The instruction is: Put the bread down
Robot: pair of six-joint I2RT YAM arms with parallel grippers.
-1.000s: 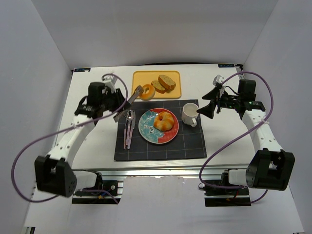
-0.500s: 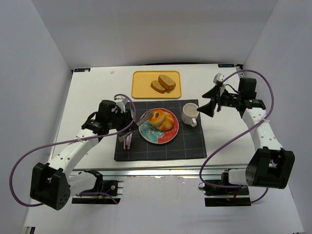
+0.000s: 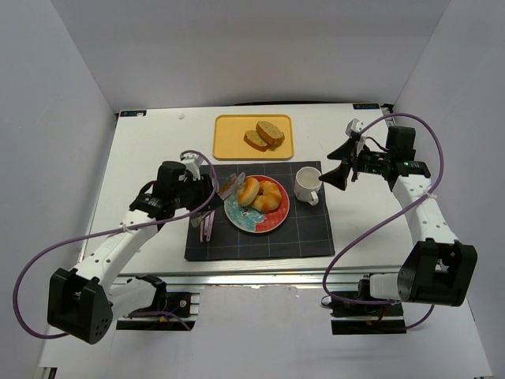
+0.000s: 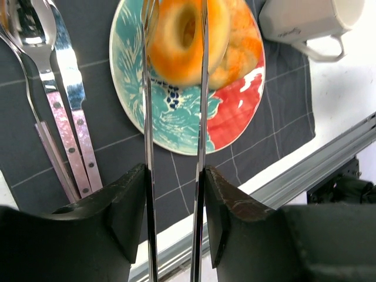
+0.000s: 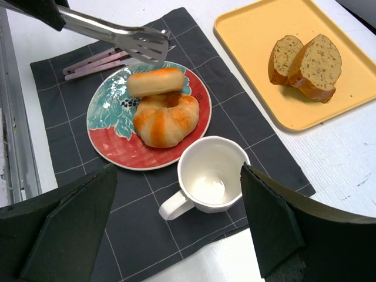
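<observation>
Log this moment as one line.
left gripper: part-open, holding tongs | round roll, twisted roll: on plate | right gripper: open near mug

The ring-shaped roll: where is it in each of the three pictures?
Top external: ring-shaped roll on the left of the plate, white mug to its right.
Left wrist: ring-shaped roll top centre, behind the tongs; white mug top right.
Right wrist: ring-shaped roll left of centre, up-left of the white mug.
Shared landmark: the white mug.

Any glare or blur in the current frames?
Left wrist: bright glare on the spoon and tongs; round roll looks slightly soft. Right wrist: sharp throughout, mild sheen on the plate. Top external: even light, only soft shadows, no blur.
</observation>
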